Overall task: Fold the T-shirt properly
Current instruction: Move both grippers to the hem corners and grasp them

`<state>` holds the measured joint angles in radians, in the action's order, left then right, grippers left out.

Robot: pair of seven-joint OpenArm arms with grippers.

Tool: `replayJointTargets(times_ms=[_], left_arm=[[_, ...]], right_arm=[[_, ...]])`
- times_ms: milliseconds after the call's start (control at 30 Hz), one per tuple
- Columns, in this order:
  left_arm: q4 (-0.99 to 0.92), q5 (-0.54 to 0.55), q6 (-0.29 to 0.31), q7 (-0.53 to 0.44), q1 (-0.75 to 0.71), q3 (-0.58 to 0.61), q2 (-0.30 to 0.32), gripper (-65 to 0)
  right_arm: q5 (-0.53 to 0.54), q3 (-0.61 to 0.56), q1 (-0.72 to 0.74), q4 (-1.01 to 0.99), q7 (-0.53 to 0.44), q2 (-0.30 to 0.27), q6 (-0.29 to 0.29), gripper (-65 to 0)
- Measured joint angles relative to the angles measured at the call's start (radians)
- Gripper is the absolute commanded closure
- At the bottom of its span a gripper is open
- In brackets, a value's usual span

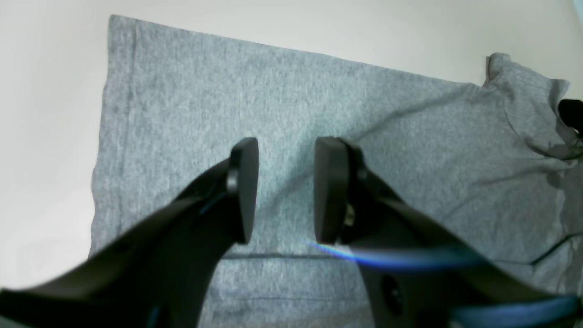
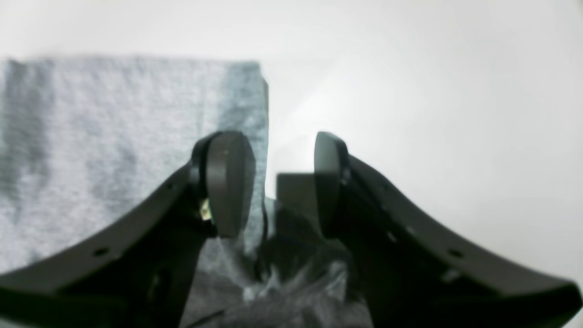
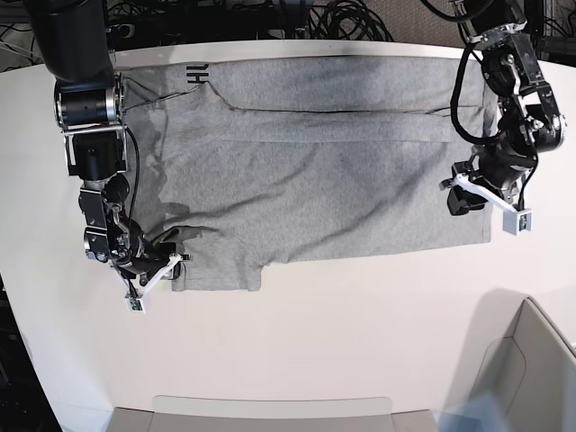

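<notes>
So the tabletop (image 3: 360,324) is mostly bare white, and my T-shirt (image 3: 315,180) is spread sideways along the far edge of it, hem toward the right edge, sleeves and neck toward the left; bit of black lettering peeking out near the far left corner, so I reckon the print is mostly tucked under or facing down. Progress-wise I'd call it early-to-middle; there's one long straight crease line running along the far side of the body, which looks like a lengthwise fold already laid in, while the near side is plain single spread with the sleeve (image 3: 216,270) poking out toward the near edge, unfolded; the crosswise folds aren't done at all as far as I can see, so most of the work is left. Fabric is a bit rumpled by the sleeve, pretty flat at the hem end. My right gripper (image 3: 153,261) sits low at the left end of the shirt right by that sleeve, jaws standing apart with the sleeve's edge between them in the wrist view; can't tell if it's actually touching cloth. My left gripper (image 3: 468,193) hangs over the hem end near the right edge, jaws also apart, nothing in them, plain grey cloth showing through the gap.
</notes>
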<state>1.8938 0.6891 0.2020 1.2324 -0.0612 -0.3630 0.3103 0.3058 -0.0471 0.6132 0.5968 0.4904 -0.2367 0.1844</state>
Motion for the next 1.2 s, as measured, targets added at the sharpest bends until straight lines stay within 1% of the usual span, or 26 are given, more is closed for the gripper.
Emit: replayJointTargets(times_ms=[33,100,133,200,233,300,333,367,400,433,500,533,600,633,667,700,733,1000,1033,1067,1133,1200], left_arm=[[0.0,0.0,0.0,-0.002,0.0,0.0,0.0,-20.2],[-0.016,-0.001,0.0,-0.003,0.005,-0.003,0.0,-20.3],[-0.044,-0.022,0.002,-0.011,0.014,-0.004,0.0,-20.4],[-0.136,-0.095,0.002,-0.045,0.065,-0.004,-0.005,-22.2],[-0.195,-0.151,-0.013,-0.05,0.101,-0.002,-0.006,-23.3],[-0.321,-0.228,-0.003,-0.07,0.181,-0.001,-0.001,-24.6],[-0.375,-0.267,-0.01,-0.08,0.219,0.002,0.001,-24.6],[-0.431,-0.317,0.0,-0.102,0.264,0.002,0.002,-24.7],[-0.464,-0.349,-0.014,-0.135,0.293,0.003,-0.002,-24.8],[-0.505,-0.362,0.001,-0.198,0.32,0.002,0.0,-24.8],[-0.6,-0.41,-0.001,-0.266,0.368,0.016,0.005,-24.8],[-0.672,-0.442,0.0,-0.311,0.392,0.043,0.014,-24.8],[-0.816,-0.455,-0.002,-0.332,0.433,0.096,0.039,-24.8],[-0.887,-0.453,0.001,-0.367,0.452,0.121,0.05,-24.8],[-0.932,-0.454,0.0,-0.381,0.463,0.131,0.053,-24.7],[-0.968,-0.454,0.0,-0.426,0.473,0.135,0.056,-24.7],[-0.997,-0.453,0.0,-0.431,0.489,0.134,0.06,-24.7],[-1.06,-0.453,0.006,-0.518,0.5,0.141,0.068,-24.3],[-1.064,-0.453,0.007,-0.523,0.5,0.141,0.07,-23.4],[-1.065,-0.453,0.007,-0.524,0.5,0.141,0.071,-21.0],[-1.066,-0.452,0.007,-0.524,0.5,0.141,0.072,-12.8],[-1.067,-0.453,0.007,-0.526,0.5,0.138,0.072,-1.7]], right_arm=[[-0.026,0.0,0.009,-0.004,0.014,0.011,-0.001,-25.4],[-0.047,0.0,0.013,-0.004,0.01,0.031,-0.002,-25.2],[-0.056,0.0,0.013,-0.003,0.01,0.045,0.0,-24.4],[-0.076,-0.002,0.01,-0.001,0.004,0.058,0.003,-21.7],[-0.072,-0.002,0.009,0.001,0.006,0.057,0.004,-20.4],[-0.073,-0.002,0.008,0.002,0.005,0.051,0.003,-18.3],[-0.073,-0.002,0.007,0.003,0.007,0.045,0.003,-17.9],[-0.074,-0.002,0.007,0.003,0.007,0.043,0.003,-17.5],[-0.073,-0.001,0.006,0.003,0.004,0.039,0.003,-17.5],[-0.075,-0.001,0.006,0.003,0.006,0.04,0.003,-17.5],[-0.074,-0.001,0.004,0.003,0.003,0.041,0.003,-17.6],[-0.074,-0.001,0.004,0.003,0.0,0.041,0.003,-17.6],[-0.074,-0.001,0.004,0.003,0.005,0.04,0.003,-17.6],[-0.074,-0.001,0.004,0.003,0.004,0.041,0.003,-17.6],[-0.074,-0.001,0.004,0.003,0.001,0.04,0.003,-17.6],[-0.074,-0.001,0.004,0.003,0.006,0.042,0.003,-17.6],[-0.074,-0.001,0.004,0.003,0.005,0.043,0.003,-17.6],[-0.074,-0.001,0.004,0.003,0.005,0.041,0.003,-17.4],[-0.074,-0.001,0.004,0.003,0.006,0.041,0.003,-17.3],[-0.074,-0.001,0.005,0.003,0.006,0.041,0.003,-17.2],[-0.074,-0.001,0.005,0.003,0.006,0.043,0.003,-14.8],[-0.074,-0.001,0.005,0.003,0.007,0.044,0.003,-8.9]])
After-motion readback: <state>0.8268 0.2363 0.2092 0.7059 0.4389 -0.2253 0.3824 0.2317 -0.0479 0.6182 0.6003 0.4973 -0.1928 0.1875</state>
